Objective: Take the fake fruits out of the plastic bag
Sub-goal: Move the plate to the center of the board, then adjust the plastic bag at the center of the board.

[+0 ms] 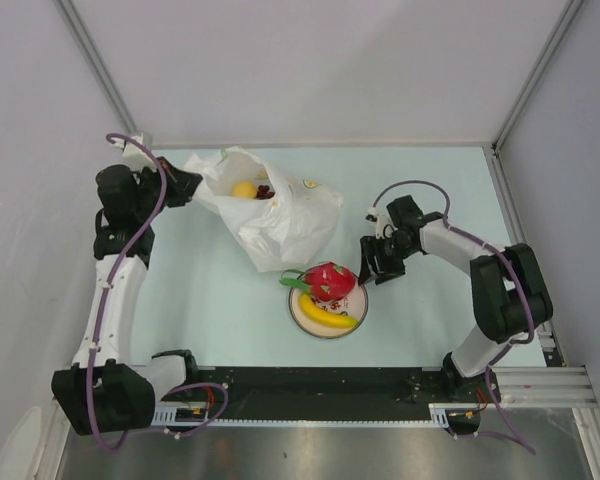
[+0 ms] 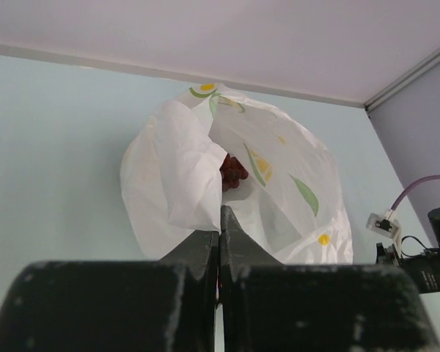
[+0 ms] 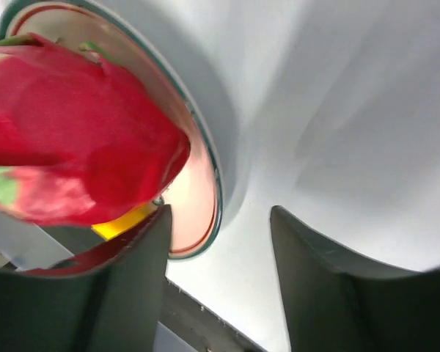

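Note:
The white plastic bag (image 1: 270, 215) lies at the back of the table with its mouth open to the left. A yellow lemon (image 1: 243, 189) and dark grapes (image 1: 265, 191) lie inside it. My left gripper (image 1: 192, 184) is shut on the bag's edge; in the left wrist view (image 2: 220, 220) the bag (image 2: 286, 183) hangs from the jaws and the grapes (image 2: 232, 171) show inside. The red fruit (image 1: 330, 281) and banana (image 1: 327, 313) lie on the plate (image 1: 302, 318). My right gripper (image 1: 372, 270) is open and empty beside the plate's right rim, near the red fruit (image 3: 73, 147).
The round white plate's rim (image 3: 214, 183) lies just left of my right gripper (image 3: 220, 220), with the banana (image 3: 121, 220) behind the left finger. Grey walls enclose the table on three sides. The black base rail (image 1: 320, 380) runs along the near edge.

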You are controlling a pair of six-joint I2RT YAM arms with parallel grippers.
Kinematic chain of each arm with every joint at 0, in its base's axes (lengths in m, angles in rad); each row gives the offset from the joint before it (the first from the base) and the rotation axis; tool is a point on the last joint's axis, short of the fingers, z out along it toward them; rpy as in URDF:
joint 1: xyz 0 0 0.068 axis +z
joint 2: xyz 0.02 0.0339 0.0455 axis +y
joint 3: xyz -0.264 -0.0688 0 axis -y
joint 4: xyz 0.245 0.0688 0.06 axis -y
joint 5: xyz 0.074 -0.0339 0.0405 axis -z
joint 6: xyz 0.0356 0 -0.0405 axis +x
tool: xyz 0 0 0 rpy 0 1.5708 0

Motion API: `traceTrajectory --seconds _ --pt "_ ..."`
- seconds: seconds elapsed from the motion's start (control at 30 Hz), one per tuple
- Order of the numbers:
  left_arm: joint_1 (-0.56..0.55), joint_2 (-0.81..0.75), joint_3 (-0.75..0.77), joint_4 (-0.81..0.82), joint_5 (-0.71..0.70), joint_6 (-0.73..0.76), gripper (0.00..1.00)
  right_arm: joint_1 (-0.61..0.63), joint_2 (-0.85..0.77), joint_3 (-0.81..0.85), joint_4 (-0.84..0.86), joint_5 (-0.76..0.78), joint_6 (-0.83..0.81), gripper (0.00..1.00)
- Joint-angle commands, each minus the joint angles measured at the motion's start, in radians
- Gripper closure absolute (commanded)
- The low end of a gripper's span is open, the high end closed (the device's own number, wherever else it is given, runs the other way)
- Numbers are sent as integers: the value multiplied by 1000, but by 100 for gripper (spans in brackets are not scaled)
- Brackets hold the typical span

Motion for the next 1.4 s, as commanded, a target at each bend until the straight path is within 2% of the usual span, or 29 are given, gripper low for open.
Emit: traceTrajectory --seconds 0.0,0.07,0.1,0.17,0.2,0.33,0.5,0.6,0.63,0.7,0.83,0.9,0.93,1.03,1.07,1.13,1.27,1.37 --pt "10 -36 -34 71 78 -60 100 -4 -127 122 -91 51 -43 37" --pt "10 -42 -46 71 87 -68 100 0 -158 188 -138 55 -65 36" --pt "8 -45 -49 71 101 -70 100 5 -170 275 -140 54 -66 36" --pt "8 -51 -55 69 113 -77 100 39 -187 363 -102 29 -53 39" --pt "4 -53 -57 69 125 -83 100 54 -184 462 -83 22 -37 41" --pt "-5 -73 -61 78 135 -106 100 215 -42 745 -23 -29 -2 55" --pt "-13 -80 -38 58 145 -105 100 375 138 975 7 12 1 68" --pt "-19 -85 -14 25 121 -96 100 462 251 1072 -26 107 -14 77" --pt "-19 -89 -8 14 119 -85 100 471 282 1083 -32 202 -4 78" --pt "-21 -99 12 3 127 -67 100 485 348 1090 -17 276 13 78" --pt "-19 -102 40 -40 127 -15 100 449 498 1194 -2 489 -42 80" --pt "-21 -80 57 -70 133 16 100 394 586 1308 -5 570 -72 83" --pt "-21 -71 75 -80 135 27 100 369 612 1342 -5 572 -94 86" --pt "-19 -34 113 -110 113 55 100 286 673 1460 -25 549 -138 85" --pt "-21 -28 118 -109 107 62 100 265 679 1478 -32 481 -151 84" --pt "-21 -10 129 -109 95 90 100 220 672 1460 -57 402 -201 81" --pt "-21 35 146 -86 95 131 100 162 623 1296 -20 237 -244 77" --pt "-21 75 161 -60 128 119 100 154 661 1280 -2 325 -279 77"
